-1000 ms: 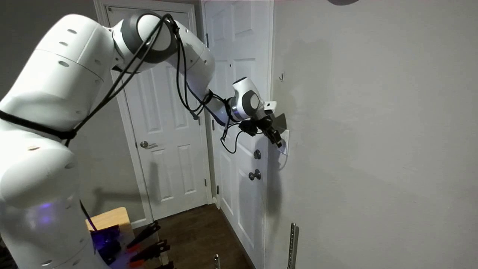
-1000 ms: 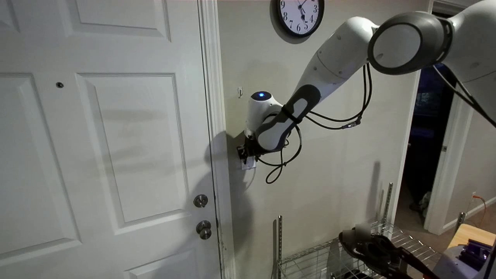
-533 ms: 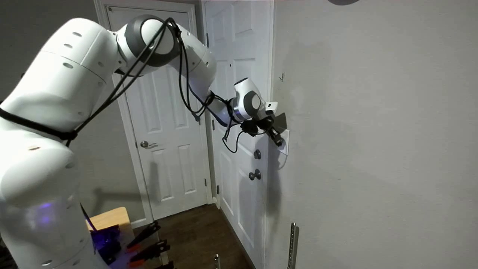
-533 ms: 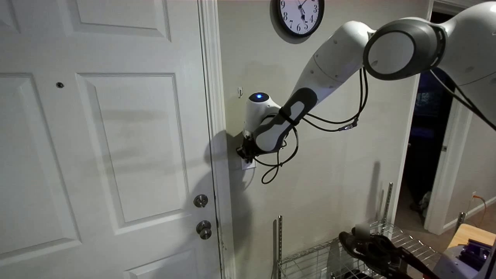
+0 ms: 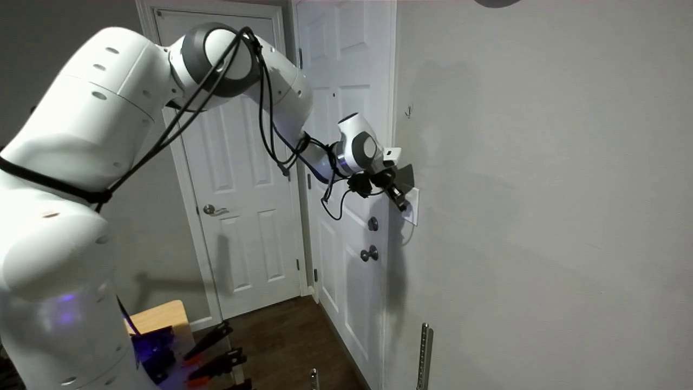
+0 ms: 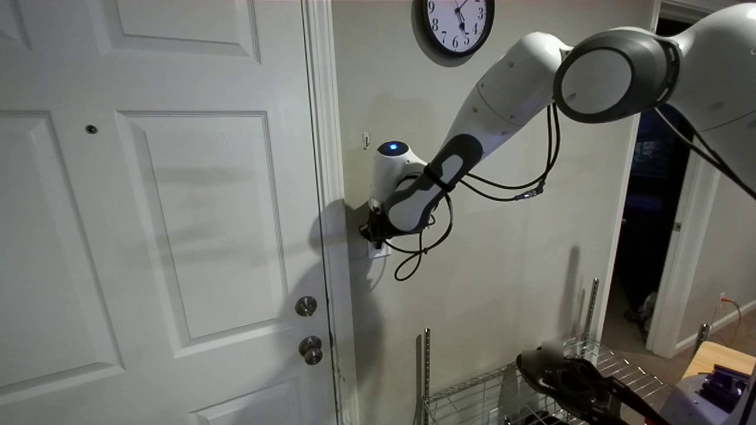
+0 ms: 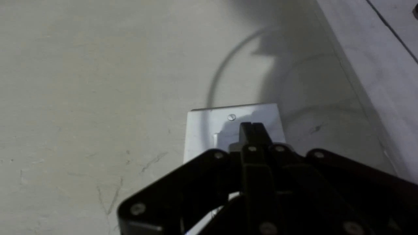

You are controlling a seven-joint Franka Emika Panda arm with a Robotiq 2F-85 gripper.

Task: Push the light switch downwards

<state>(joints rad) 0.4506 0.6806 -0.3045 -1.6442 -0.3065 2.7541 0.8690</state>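
A: Where is the light switch?

B: In an exterior view the light switch sits on the grey wall, near a white door. The arm arches in from the left, and its hand tilts down in front of the switch, covering part of it. On the door are a deadbolt and, below that, a round metallic knob.

A: And where the clock shows?

B: In an exterior view the clock hangs high on the wall, and a blue light glows on top of the arm's far end. The dark hand hides the upper part of the switch; the lower part shows pale beneath it. A small hook is fixed to the wall above. Near the bottom is a wire shelf, partly covered by a black object (its end is blurred, so I will not name it).

A: What does the wrist view tell us about the hand?

B: It is clenched. It comes in from the bottom edge, the two fingertips side by side with a thin seam between them. The switch lies behind them, a screw showing near its edge.

A: Do the fingertips touch it?

B: I cannot tell, nor how the switch is set.
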